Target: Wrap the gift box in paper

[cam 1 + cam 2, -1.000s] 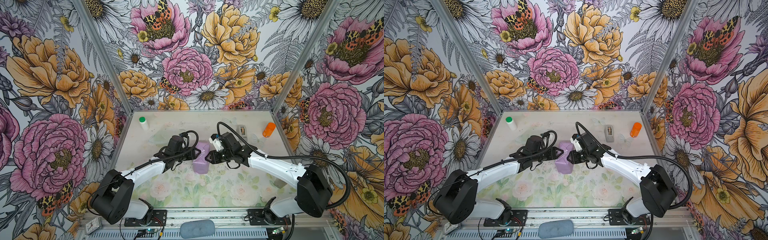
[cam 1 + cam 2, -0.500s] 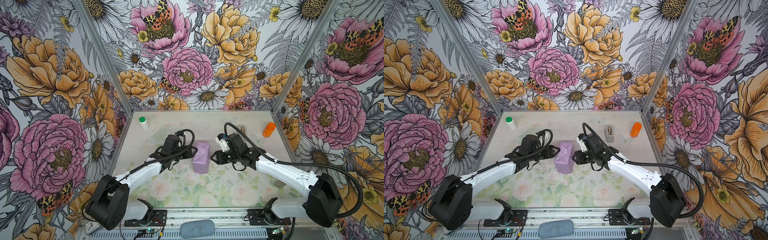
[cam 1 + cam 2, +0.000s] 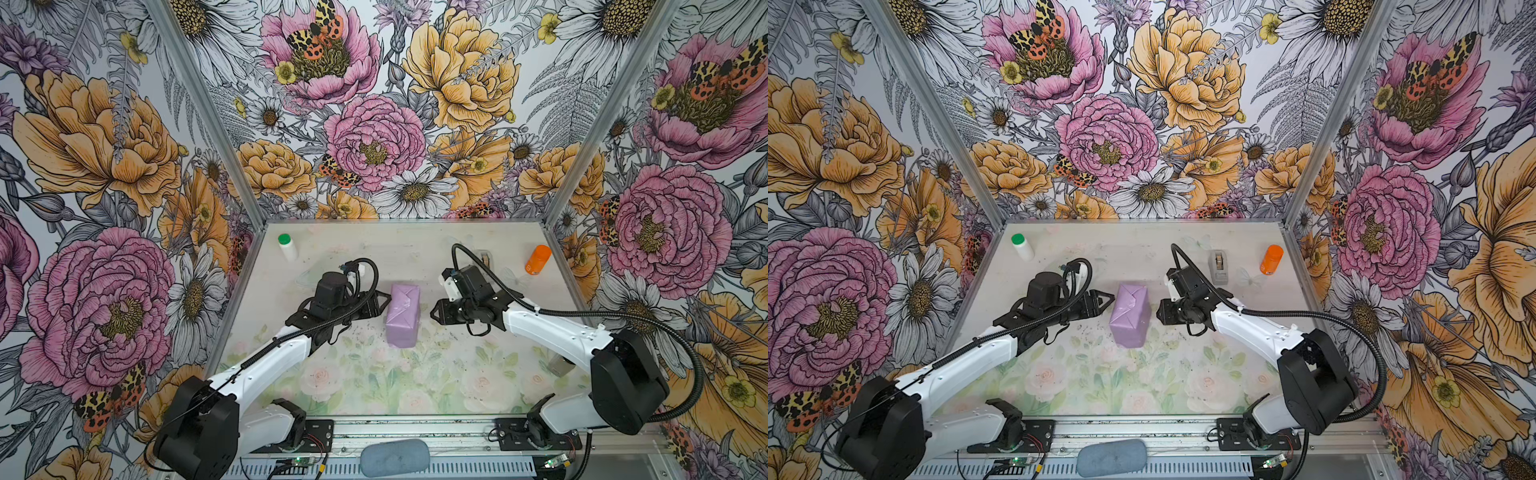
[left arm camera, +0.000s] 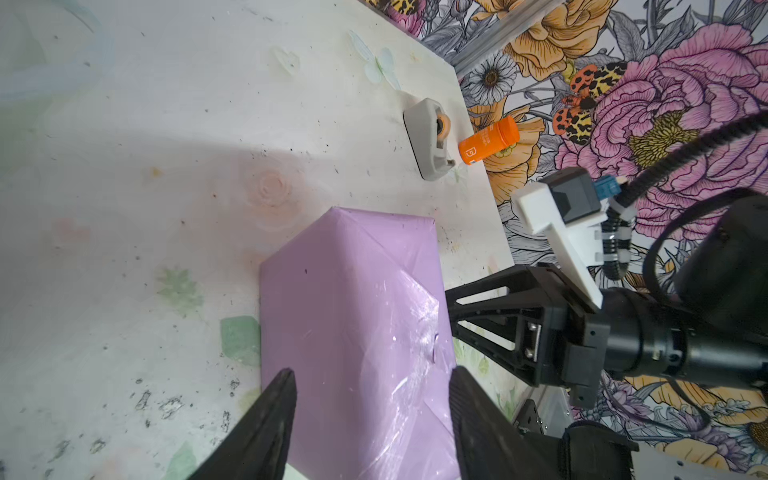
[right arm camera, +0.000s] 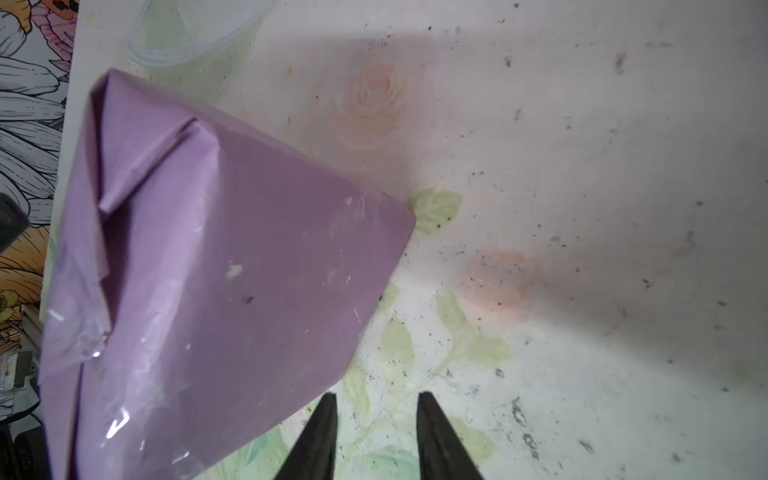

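The paper (image 3: 402, 316) (image 3: 1129, 316) is lilac and folded all round a block standing mid-table, with shiny tape on its creased faces (image 4: 353, 324) (image 5: 208, 270). The gift box itself is hidden inside it. My left gripper (image 3: 384, 305) (image 3: 1106, 306) is open at the parcel's left face, and in the left wrist view its fingertips (image 4: 372, 372) stand wide against that face. My right gripper (image 3: 434, 315) (image 3: 1158, 313) is a short gap to the parcel's right, open, with only bare table between its fingertips (image 5: 376, 395).
A grey tape dispenser (image 3: 1219, 266) (image 4: 428, 139) and an orange bottle (image 3: 538, 259) (image 3: 1271, 259) stand at the back right. A white bottle with a green cap (image 3: 286, 246) stands at the back left. A grey pad (image 3: 395, 457) lies on the front rail.
Both grippers were against the parcel a second ago. The right one has backed off to the right, the left one has opened wider and drawn back slightly. The parcel stays put.
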Available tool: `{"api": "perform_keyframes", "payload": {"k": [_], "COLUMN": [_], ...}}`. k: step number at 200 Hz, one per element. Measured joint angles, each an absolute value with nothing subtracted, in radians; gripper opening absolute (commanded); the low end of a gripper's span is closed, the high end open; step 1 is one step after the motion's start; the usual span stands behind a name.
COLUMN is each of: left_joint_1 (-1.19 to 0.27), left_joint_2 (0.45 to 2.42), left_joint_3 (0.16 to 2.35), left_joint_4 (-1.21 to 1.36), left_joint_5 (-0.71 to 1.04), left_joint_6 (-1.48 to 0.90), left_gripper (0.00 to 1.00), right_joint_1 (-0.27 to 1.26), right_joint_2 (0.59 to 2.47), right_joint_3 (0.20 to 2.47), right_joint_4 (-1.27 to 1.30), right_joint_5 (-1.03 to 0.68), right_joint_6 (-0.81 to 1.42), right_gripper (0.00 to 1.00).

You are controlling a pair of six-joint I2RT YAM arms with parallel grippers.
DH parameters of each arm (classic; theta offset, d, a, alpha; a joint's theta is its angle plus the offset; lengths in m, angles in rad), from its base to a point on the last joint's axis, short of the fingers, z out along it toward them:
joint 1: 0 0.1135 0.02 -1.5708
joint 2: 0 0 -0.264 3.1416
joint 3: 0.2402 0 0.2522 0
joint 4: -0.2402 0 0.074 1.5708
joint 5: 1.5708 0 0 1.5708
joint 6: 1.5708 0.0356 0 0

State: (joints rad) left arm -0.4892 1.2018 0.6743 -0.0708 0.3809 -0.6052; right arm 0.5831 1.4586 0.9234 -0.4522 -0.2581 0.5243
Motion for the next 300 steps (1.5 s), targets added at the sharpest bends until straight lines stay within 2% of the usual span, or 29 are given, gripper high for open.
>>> {"api": "perform_keyframes", "payload": {"k": [24,138,213,234,269,300], "left_joint_1": [-0.51,-0.509,-0.414,-0.356,-0.239,-0.168], "left_joint_2": [1.243,1.333,1.342,1.338,1.263,1.058], "left_joint_3": [0.673,0.667,0.654,0.646,0.621,0.625], "left_joint_4": [-0.052,-0.008,0.019,0.0,-0.175,-0.299], "left_joint_5": [0.385,0.383,0.384,0.355,0.29,0.214], "left_joint_6": [-0.621,-0.622,-0.618,-0.603,-0.569,-0.531], "left_gripper": [0.52,0.51,0.52,0.57,0.76,0.78], "right_joint_1": [0.603,0.61,0.598,0.597,0.594,0.588], "right_joint_2": [1.469,1.457,1.392,1.388,1.382,1.37], "right_joint_3": [0.913,0.881,0.855,0.854,0.854,0.854], "right_joint_4": [-0.406,-0.335,-0.327,-0.327,-0.327,-0.327], "right_joint_5": [-0.269,-0.257,-0.234,-0.231,-0.231,-0.229], "right_joint_6": [0.535,0.547,0.561,0.561,0.561,0.561], "right_gripper": [0.34,0.37,0.38,0.39,0.4,0.41]}}
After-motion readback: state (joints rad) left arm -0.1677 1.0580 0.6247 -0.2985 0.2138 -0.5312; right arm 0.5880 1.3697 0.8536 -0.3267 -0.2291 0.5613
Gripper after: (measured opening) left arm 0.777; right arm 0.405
